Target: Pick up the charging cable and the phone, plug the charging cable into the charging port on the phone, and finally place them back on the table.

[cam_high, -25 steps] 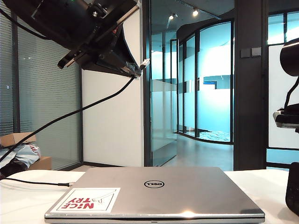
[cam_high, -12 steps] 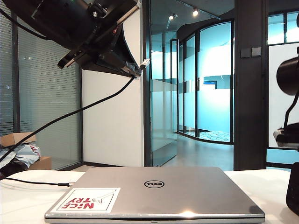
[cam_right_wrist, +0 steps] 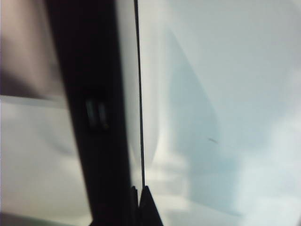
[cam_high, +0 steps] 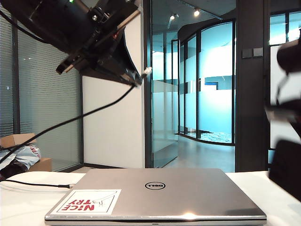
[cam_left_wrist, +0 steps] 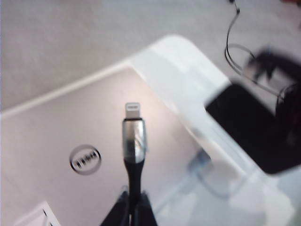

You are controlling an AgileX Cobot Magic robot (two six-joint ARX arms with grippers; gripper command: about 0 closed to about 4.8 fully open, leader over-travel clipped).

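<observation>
Black charging cable (cam_left_wrist: pixel 133 155) in left claw (cam_left_wrist: pixel 133 207)

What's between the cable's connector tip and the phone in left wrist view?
In the left wrist view, the laptop's lid corner and a strip of bare white table lie between the charging cable tip, held by the left gripper, and the phone.

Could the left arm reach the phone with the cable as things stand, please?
Probably yes: the left gripper, above the laptop, holds the cable tip-out, and nothing stands between it and the phone.
</observation>
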